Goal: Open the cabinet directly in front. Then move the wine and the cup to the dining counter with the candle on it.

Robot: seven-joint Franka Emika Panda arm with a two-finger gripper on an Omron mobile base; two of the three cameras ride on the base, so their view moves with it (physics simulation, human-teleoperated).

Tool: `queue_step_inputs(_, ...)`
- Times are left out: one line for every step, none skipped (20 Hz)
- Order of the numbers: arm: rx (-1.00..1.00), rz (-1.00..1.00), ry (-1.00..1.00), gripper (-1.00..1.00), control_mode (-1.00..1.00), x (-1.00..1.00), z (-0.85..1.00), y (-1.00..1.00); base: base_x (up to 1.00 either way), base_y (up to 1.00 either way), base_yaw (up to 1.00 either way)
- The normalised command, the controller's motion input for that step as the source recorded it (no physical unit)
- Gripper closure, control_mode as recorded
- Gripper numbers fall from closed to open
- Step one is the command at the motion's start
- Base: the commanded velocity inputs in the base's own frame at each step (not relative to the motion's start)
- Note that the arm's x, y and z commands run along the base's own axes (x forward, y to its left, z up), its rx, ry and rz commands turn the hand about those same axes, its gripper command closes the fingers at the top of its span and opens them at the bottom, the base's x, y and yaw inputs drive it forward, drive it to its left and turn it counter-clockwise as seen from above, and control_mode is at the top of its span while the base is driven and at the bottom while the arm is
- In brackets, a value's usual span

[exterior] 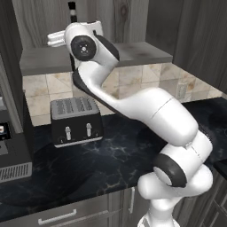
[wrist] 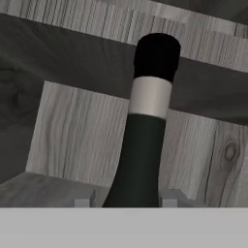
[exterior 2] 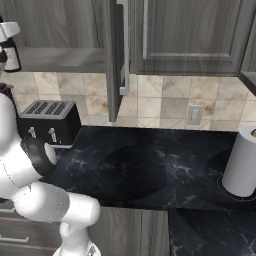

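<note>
Rendered home kitchen. Evidence: wood-grain wall cabinet [exterior 2: 185, 35] with open door above beige tiled backsplash [exterior 2: 165, 102]; black marble-look surface [exterior: 111, 155] over grey drawers [exterior: 57, 216]; toaster [exterior: 75, 120]; paper towel roll [exterior 2: 243, 160]; wall socket [exterior 2: 194, 115]; bottle [wrist: 143, 145] in gripper.

No text, brand, number or sign is showing legibly anywhere. The wine [wrist: 145, 145] is carrying a pale band below its dark cap, but that band is blank. The small lit panel [exterior: 4, 130] on the machine at the left edge is showing as a blur of white and orange, too small to read. The toaster [exterior: 75, 120] and the wall outlet [exterior 2: 194, 115] are bearing no markings that can be made out.
</note>
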Motion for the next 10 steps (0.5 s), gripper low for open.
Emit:
queue_step_inputs(0.01, 0.0, 0.02, 1.0, -1.0, -1.0, -0.53, 0.0, 0.0, 0.0, 0.0)
queue_step_inputs(0.02, 0.0, 0.02, 1.0, -1.0, -1.0, -0.63, 0.0, 0.0, 0.0, 0.0)
queue_step_inputs(0.05, 0.0, 0.05, 1.0, -1.0, -1.0, -0.7, 0.0, 0.0, 0.0, 0.0)
queue_step_inputs(0.09, 0.0, 0.07, 1.0, -1.0, -1.0, -0.66, 0.0, 0.0, 0.0, 0.0)
queue_step_inputs(0.12, 0.0, 0.06, 1.0, -1.0, -1.0, -0.59, 0.0, 0.0, 0.0, 0.0)
queue_step_inputs(0.15, 0.0, 0.06, 1.0, -1.0, -1.0, -0.48, 0.0, 0.0, 0.0, 0.0)
queue_step_inputs(0.16, 0.0, 0.03, 1.0, -1.0, -1.0, -0.44, 0.0, 0.0, 0.0, 0.0)
queue_step_inputs(0.16, 0.0, 0.02, 1.0, -1.0, -1.0, -0.46, 0.0, 0.0, 0.0, 0.0)
queue_step_inputs(0.15, 0.0, 0.01, 1.0, -1.0, -1.0, -0.54, -0.11, 0.0, 0.0, 0.0)
queue_step_inputs(0.13, 0.0, 0.01, 1.0, -1.0, -1.0, -0.66, -0.26, 0.0, 0.0, 0.0)
